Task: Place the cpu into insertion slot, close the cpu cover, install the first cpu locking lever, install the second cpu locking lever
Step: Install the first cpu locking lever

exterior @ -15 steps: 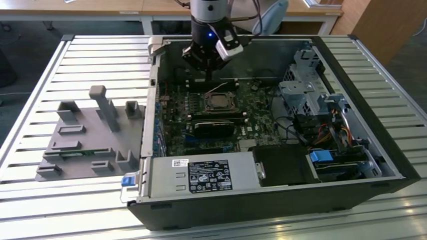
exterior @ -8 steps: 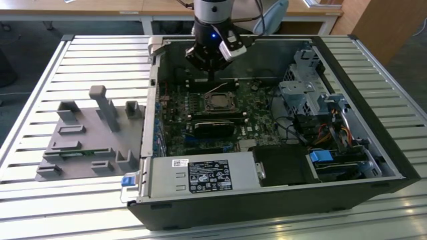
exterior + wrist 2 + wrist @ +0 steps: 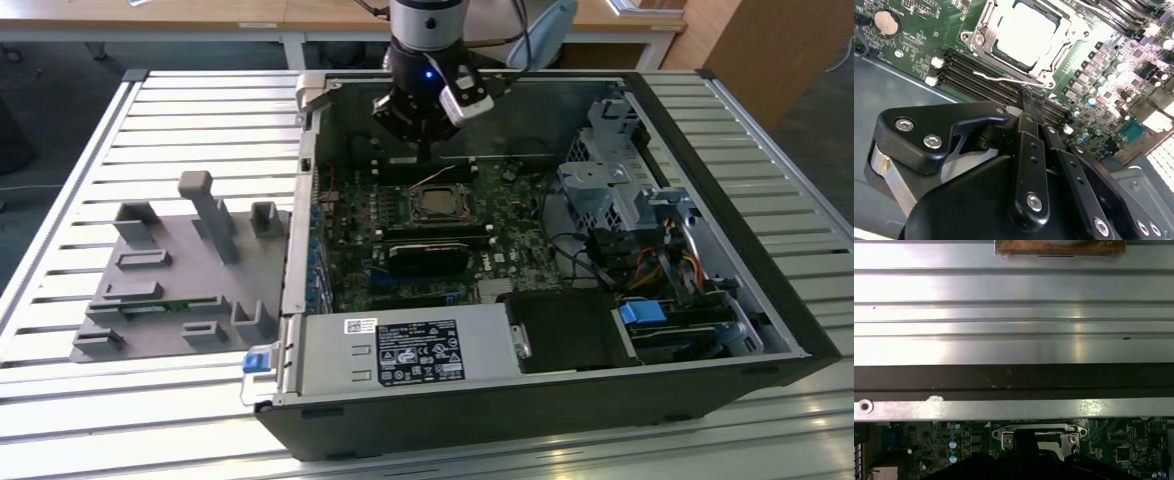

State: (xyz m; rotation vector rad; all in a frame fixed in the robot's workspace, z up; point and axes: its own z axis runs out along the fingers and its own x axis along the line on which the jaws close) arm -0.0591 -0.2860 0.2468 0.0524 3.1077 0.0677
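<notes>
One chip (image 3: 1024,30) lies seated under the cover (image 3: 985,40). Gripper (image 3: 1030,100) closed, fingers pressed together, just beside the cover at the thin lever (image 3: 996,77). Likely stiff, springy, slippery wire: you should catch its bent end.

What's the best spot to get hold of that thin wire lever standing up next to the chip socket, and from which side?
Probably the lever at its bent free end, approached from straight above. It is a thin wire slanting up away from the edge of the cpu cover, with the black memory slots close under its free end, so a sideways approach looks blocked.
</notes>
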